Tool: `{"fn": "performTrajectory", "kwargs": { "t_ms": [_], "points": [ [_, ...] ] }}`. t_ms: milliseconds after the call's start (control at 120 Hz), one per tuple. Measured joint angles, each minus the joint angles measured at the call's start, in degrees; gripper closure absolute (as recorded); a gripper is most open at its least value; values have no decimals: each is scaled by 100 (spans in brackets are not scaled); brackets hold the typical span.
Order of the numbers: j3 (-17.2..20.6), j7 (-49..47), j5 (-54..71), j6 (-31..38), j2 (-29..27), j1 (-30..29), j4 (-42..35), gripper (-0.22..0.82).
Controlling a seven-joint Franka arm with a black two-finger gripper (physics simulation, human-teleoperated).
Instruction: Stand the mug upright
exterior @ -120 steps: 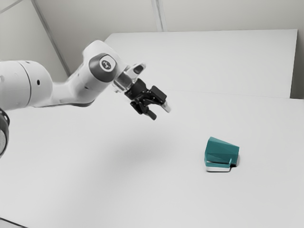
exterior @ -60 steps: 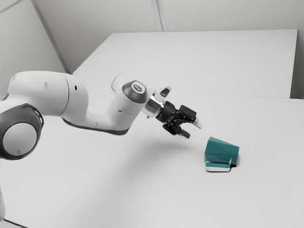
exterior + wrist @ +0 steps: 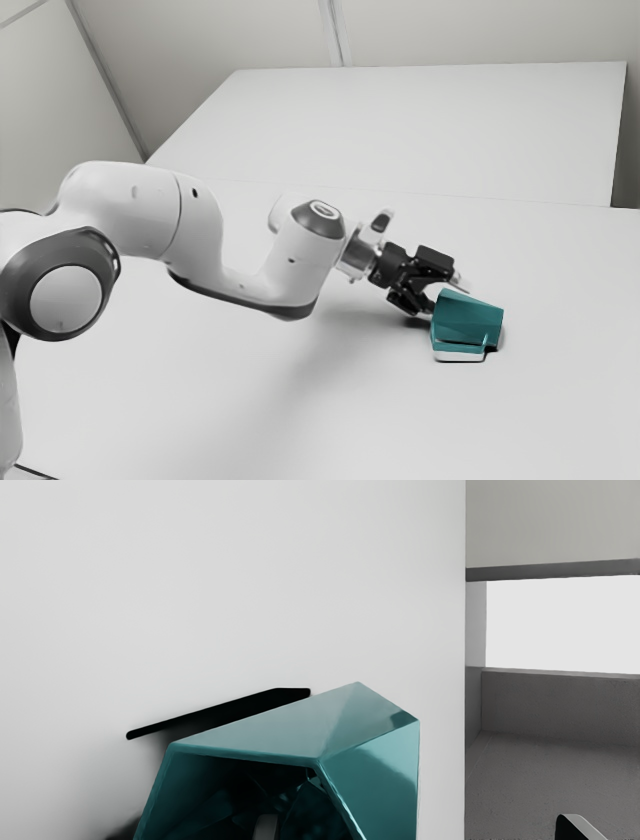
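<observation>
Facing the claw (image 3: 446,297): sideways mug (image 3: 467,320).

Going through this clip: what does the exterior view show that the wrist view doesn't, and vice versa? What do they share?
Exterior view: the white links of the arm, and the handle of the teal mug.

Wrist view: deep into the mug's dark interior, and a grey wall past the table's straight edge.

Both: the mug lying on its side on the pale table, and the end effector's fingers apart.
</observation>
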State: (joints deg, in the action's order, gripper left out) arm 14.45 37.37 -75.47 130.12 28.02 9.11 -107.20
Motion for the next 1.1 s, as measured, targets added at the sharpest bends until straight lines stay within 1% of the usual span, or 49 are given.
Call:
{"fn": "performTrajectory", "kwargs": {
  "t_ms": [33, 67, 108, 192, 242, 317, 408, 533, 658, 767, 825, 942, 1025, 1100],
  "points": [
    [33, 36, -66, 2, 11, 5, 2, 0],
    [61, 70, -127, 4, 17, 8, 3, 3],
    [78, 110, -182, 6, 19, 10, 3, 13],
    [89, 180, -241, 8, 15, 11, 21, 36],
    [91, 219, -257, 7, 12, 13, 50, 47],
    [128, 270, -275, 6, 1, 17, 86, 58],
    [156, 323, -261, 6, -20, 20, 125, 67],
    [162, 384, -212, 6, -79, 34, 134, 73],
    [163, 417, -167, 12, -236, 37, 130, 75],
    [157, 425, -139, 21, -514, 37, 30, 76],
    [132, 397, -14, 25, -789, 37, -115, 77],
    [-63, 170, 1048, 8, -1374, 20, -205, 77],
    [-190, -57, 1928, -44, -1667, -10, -216, 78],
    [-454, -304, 2755, -219, -1921, -13, -217, 78]
  ]
}}
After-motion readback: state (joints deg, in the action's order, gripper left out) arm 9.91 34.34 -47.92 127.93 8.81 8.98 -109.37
